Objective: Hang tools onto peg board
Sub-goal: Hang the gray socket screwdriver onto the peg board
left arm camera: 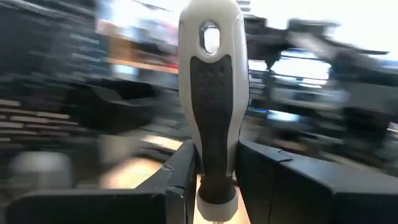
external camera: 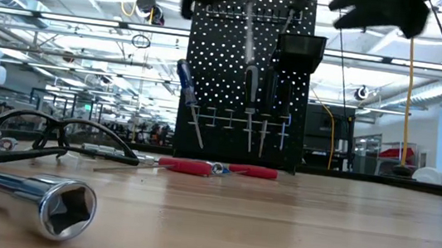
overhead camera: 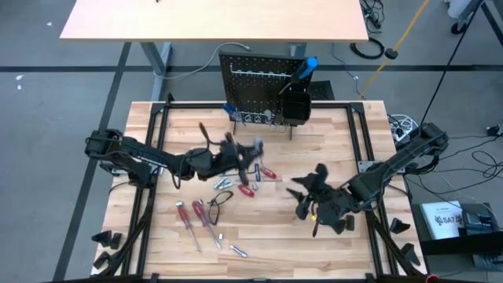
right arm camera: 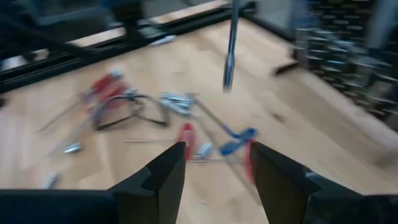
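Screwdriver (left arm camera: pixel 211 99) (white-and-grey handle) clamped in left gripper (left arm camera: pixel 214 180); right gripper (right arm camera: pixel 214 168) parted

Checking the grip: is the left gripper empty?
No, the left gripper is shut on a white-and-grey screwdriver handle.

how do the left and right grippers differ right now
The left gripper is shut on a white and grey screwdriver handle; the right gripper is open and holds nothing. In the high view the left gripper sits over the table's middle, nearer the peg board, while the right gripper is further right and further from it. Both are dark two-finger grippers above the wooden table.
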Available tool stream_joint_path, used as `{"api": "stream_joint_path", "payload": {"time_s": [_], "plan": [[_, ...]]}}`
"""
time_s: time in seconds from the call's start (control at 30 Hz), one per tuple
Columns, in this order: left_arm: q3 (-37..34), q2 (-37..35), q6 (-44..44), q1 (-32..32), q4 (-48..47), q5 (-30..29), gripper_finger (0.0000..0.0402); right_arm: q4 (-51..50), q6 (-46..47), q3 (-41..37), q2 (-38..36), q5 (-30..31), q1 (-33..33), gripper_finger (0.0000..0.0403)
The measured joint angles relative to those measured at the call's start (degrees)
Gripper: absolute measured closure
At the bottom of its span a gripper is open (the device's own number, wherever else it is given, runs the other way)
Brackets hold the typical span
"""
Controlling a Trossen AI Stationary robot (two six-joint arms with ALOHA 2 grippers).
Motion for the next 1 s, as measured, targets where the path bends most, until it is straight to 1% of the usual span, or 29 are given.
{"api": "stream_joint_path", "payload": {"time_s": [0.03, 0.1, 0.13, 0.2, 0.33, 0.47, 0.57, 0.63, 0.77, 1.0], "plan": [[0.0, -0.1, 1.5, 0.6, 0.4, -3.6, 0.0316, -2.3, 2.3, 0.0, -0.2, 1.7, 0.4, 0.0233], [0.0, -0.1, 3.4, 2.2, 0.8, -8.5, 0.0316, -5.9, 6.2, 0.0, -0.2, 3.7, 1.0, 0.0234], [0.0, -0.1, 3.8, 3.2, 1.1, -9.9, 0.0316, -7.3, 7.5, 0.0, -0.2, 4.0, 1.1, 0.0233], [0.0, 0.2, 3.8, 5.6, 2.1, -10.7, 0.0316, -8.9, 9.3, 0.0, -0.2, 4.0, 1.1, 0.0234], [0.0, 0.6, 3.4, 10.6, 3.3, -10.5, 0.0316, -9.1, 9.4, 0.0, -0.2, 4.5, 1.0, 0.0234], [0.0, 0.6, 2.8, 15.0, 4.1, -7.9, 0.0316, -9.1, 9.4, 0.0, -0.2, 5.4, 1.0, 0.0234], [0.1, 1.1, 2.8, 17.2, 5.1, -5.4, 0.0316, -9.1, 9.4, 0.0, -0.2, 5.6, 1.0, 0.0234], [0.3, 2.1, 2.8, 17.9, 5.6, -4.5, 0.0316, -9.1, 9.4, 0.0, -0.2, 5.7, 1.0, 0.0234], [0.5, 5.6, 3.4, 18.2, 10.0, -3.8, 0.0316, -9.0, 9.4, 0.0, -0.1, 7.1, 1.0, 0.0234], [0.5, 11.8, 6.7, 18.4, 16.4, -5.8, 0.0316, -9.0, 9.5, 0.0, -0.1, 7.1, 1.0, 0.0234]]}}
